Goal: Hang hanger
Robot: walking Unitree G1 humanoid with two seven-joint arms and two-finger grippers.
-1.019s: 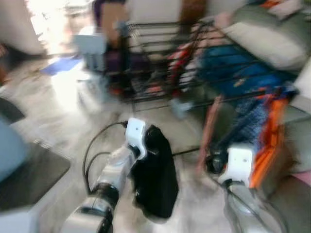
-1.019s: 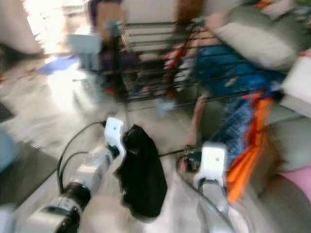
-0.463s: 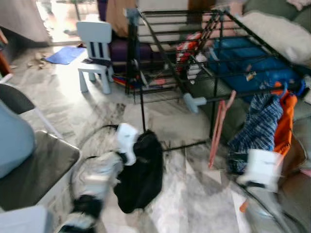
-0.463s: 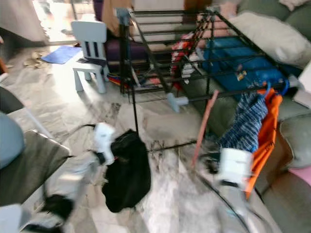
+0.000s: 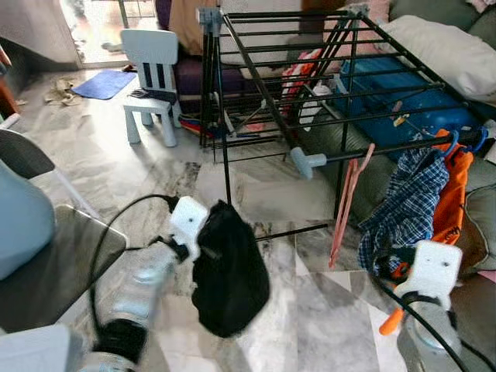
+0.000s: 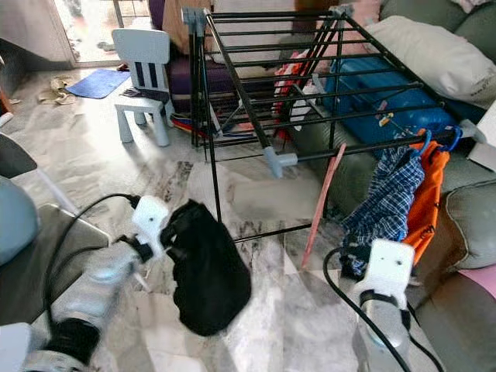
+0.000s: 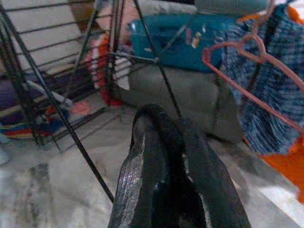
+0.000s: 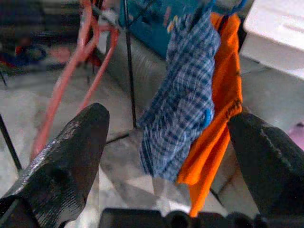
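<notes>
Task judged not finished, and maybe only near its middle. On the left, left gripper closed on a black garment that hangs low over the marble floor; hanger inside it cannot be made out. Further left, a dark chair close beside that arm, and a small white chair far behind, so little room on that side. In the middle, black rack with many bare rods; its front rod free along most of its length, and a pink hanger hanging empty from it. Toward the right, a plaid shirt and an orange garment already on the rod end, just beside each other. Right gripper open wide, holding nothing, pointed at these two. Still to do, by this judgement: lift the black garment up to the free rod. Open floor between garment and rack; rack leg and sofa to be avoided.
</notes>
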